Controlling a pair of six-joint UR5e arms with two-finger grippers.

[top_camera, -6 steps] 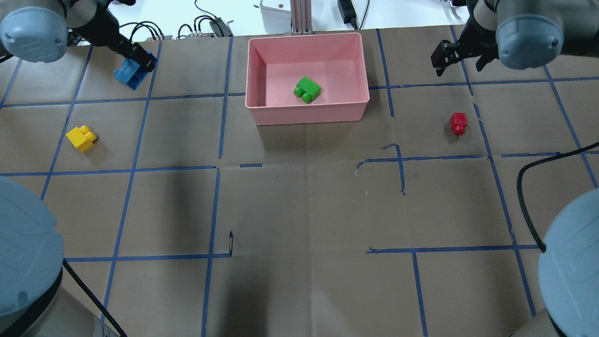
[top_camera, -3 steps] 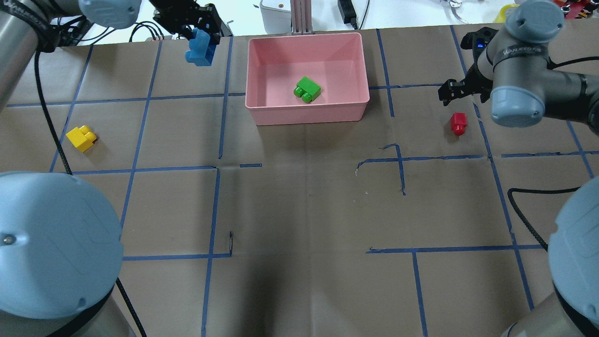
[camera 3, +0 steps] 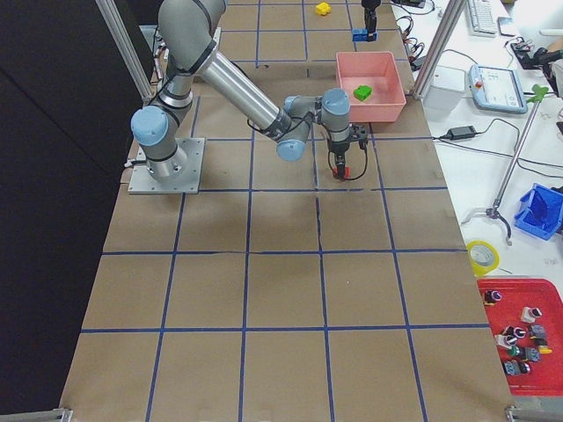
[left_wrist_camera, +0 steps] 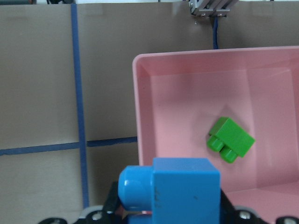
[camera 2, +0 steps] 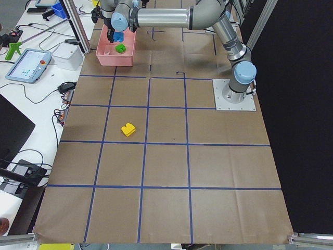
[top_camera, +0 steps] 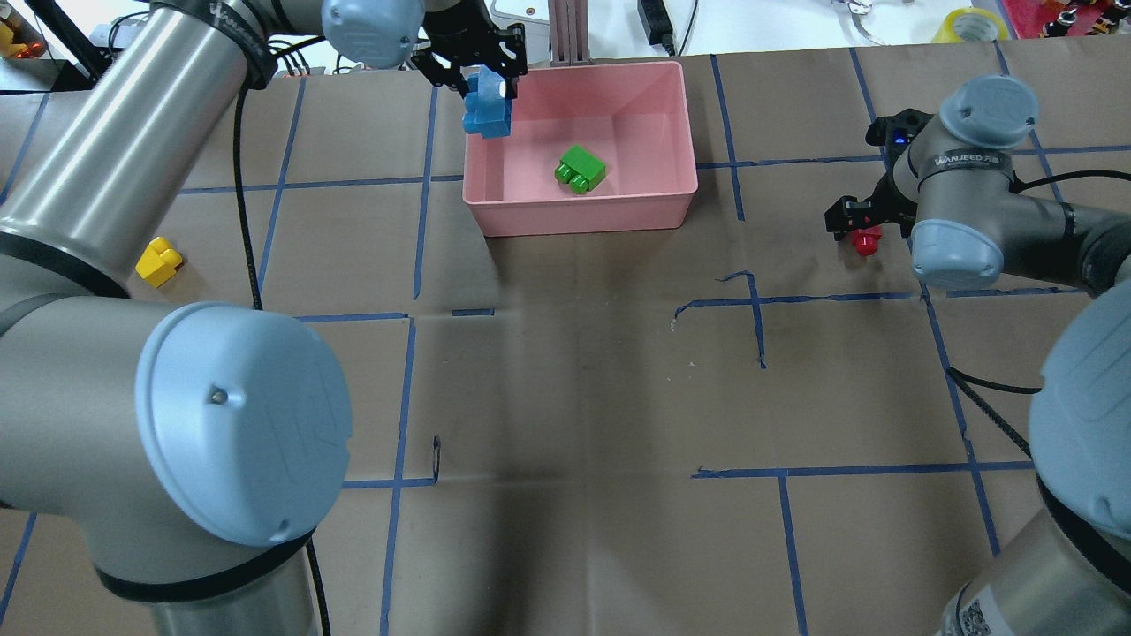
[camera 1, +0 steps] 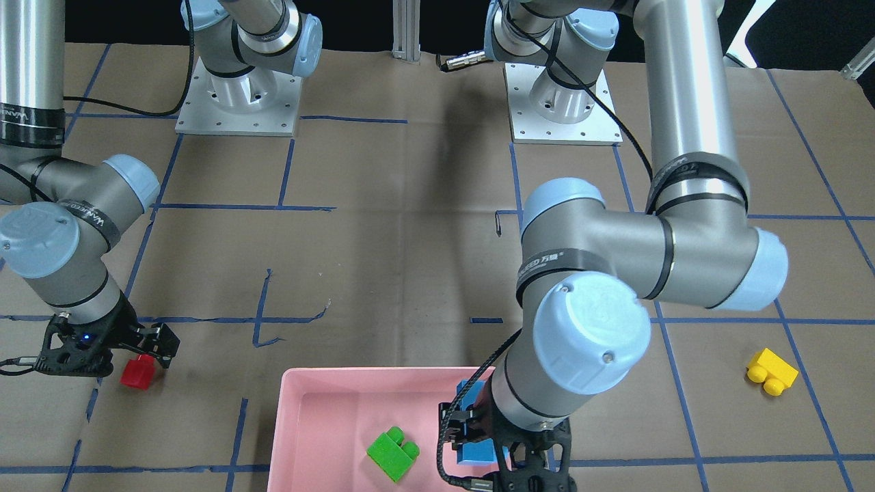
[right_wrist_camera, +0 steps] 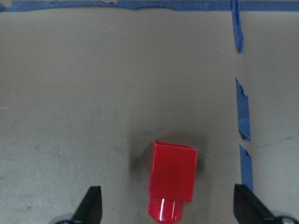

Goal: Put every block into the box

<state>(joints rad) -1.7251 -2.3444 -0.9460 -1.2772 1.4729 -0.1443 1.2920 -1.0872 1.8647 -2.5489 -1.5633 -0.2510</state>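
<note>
Surface: brown paper table gridded with blue tape.
Left gripper: clamped on blue block above a corner of the box, apparently to drop it in.
Right gripper: jaws spread, red block between them, likely for grasping.
Around: green block lies in the box, aside from the left jaws; yellow block sits well apart from both grippers; no obstruction visible.

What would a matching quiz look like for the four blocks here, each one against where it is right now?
Blocks:
1. green block
2. blue block
3. red block
4. yellow block

Places:
A. on the table, by the open right gripper
B. lying inside the box
C. on the table, far from both grippers
D. gripped by the left gripper, up over the box

Pairs: 1-B, 2-D, 3-A, 4-C
</note>
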